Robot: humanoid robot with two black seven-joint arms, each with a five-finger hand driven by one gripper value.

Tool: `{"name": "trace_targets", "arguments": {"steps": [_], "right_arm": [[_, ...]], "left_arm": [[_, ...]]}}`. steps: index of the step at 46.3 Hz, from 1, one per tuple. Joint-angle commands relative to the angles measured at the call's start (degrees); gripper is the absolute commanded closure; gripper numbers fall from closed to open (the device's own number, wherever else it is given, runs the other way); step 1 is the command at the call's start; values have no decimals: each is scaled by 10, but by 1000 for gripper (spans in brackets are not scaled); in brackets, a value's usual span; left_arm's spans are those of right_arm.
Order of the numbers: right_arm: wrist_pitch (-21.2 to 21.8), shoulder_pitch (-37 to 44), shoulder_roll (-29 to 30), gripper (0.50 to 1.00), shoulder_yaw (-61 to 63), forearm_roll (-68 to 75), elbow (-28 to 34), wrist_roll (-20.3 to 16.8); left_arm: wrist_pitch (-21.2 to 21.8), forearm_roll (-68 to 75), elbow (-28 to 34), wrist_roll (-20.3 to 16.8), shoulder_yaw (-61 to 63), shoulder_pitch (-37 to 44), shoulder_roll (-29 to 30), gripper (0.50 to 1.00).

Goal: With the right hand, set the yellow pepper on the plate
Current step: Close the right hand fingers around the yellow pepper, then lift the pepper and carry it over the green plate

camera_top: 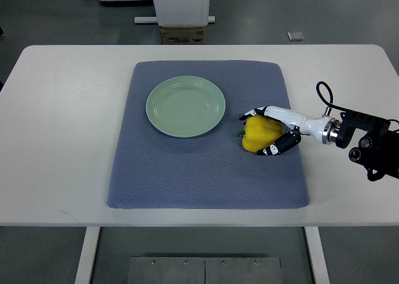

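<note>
A yellow pepper [259,135] lies on its side on the blue-grey mat [209,171], its green stem pointing left. My right hand [274,132] comes in from the right edge, its white and black fingers curled around the pepper's right side, above and below it. The pepper rests on the mat. A light green plate [186,106] sits empty on the mat to the upper left of the pepper, a short gap away. The left arm does not show.
The mat lies on a white table [62,140]. A small grey object [295,35] sits off the table's far edge. A white machine base and a cardboard box [182,34] stand on the floor behind the table.
</note>
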Motion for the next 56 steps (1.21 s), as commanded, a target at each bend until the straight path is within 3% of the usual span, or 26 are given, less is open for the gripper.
{"name": "trace_targets", "arguments": {"steps": [1,3,4,28,56], "right_arm": [[0,0,-1,908,1,0,0,-1],[0,1,-1,985,1,0,0,-1],[0,1,-1,1000,1,0,0,-2],[0,18,4,1000,53,17,-11,-27],[0,88,155,1000,55,70,-134,-66]], "left_arm": [[0,0,1,0,0,0,0,500],[0,0,1,0,0,0,0,500],[0,0,1,0,0,0,0,500],[0,0,1,0,0,1,0,500],[0,0,0,0,0,0,0,500]]}}
